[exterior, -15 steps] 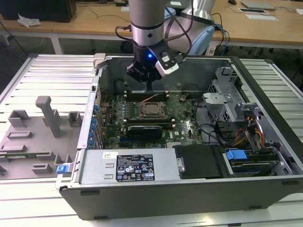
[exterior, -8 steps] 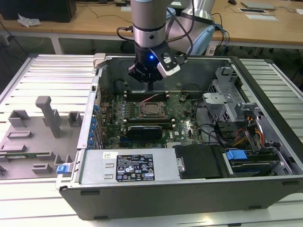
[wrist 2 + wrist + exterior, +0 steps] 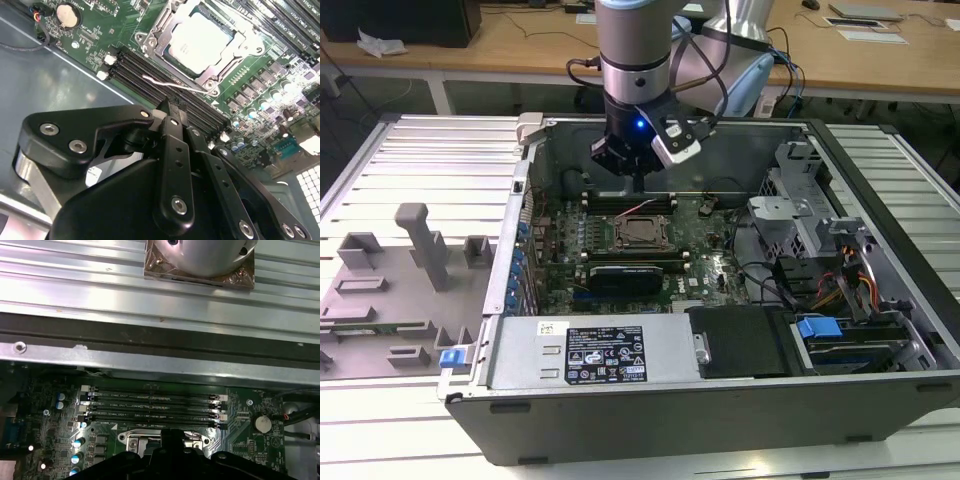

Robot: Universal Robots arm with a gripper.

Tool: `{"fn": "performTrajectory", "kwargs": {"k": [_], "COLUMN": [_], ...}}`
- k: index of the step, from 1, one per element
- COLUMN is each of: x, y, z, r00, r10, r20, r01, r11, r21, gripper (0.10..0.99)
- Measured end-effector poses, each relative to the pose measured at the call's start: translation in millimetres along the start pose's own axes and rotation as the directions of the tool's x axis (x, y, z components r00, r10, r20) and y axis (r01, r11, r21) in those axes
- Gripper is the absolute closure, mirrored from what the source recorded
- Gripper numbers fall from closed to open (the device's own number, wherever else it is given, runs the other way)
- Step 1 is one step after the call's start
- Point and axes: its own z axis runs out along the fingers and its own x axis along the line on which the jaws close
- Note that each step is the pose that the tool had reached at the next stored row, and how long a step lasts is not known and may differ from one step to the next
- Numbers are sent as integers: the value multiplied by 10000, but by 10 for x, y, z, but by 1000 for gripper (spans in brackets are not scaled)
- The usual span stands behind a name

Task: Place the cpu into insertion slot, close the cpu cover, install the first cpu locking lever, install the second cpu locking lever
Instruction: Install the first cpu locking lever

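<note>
The cpu [image 3: 200, 42], a square chip with a silver-grey top, lies in the insertion slot [image 3: 642, 233] on the green board. The cpu cover [image 3: 161, 30], a dark-silver frame, lies flat around the chip. A thin wire locking lever [image 3: 172, 85] sticks out from the socket's side over the memory slots, and its end lies just off my fingertips. My gripper [image 3: 172, 106] is shut with nothing between its fingers. In the exterior view the gripper [image 3: 637, 188] hangs just above the board, on the far side of the socket. The first wrist view catches the socket's edge [image 3: 145, 439].
Long black memory slots [image 3: 155, 405] run beside the socket. A coin battery [image 3: 67, 15] sits further off on the board. A long black card [image 3: 630, 275], the power supply [image 3: 590, 350] and a drive cage [image 3: 800, 200] crowd the case. A grey fixture tray [image 3: 410, 260] lies outside it.
</note>
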Motion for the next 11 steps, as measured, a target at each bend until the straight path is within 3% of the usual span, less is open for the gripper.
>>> {"fn": "performTrajectory", "kwargs": {"k": [4,11], "x": [6,18], "y": [-38,-67], "z": [39,150], "r00": [10000,10000], "r10": [10,9], "r20": [24,38], "r01": [-10,-8], "r11": [9999,9999], "r21": [-144,-162], "gripper": [980,980]}}
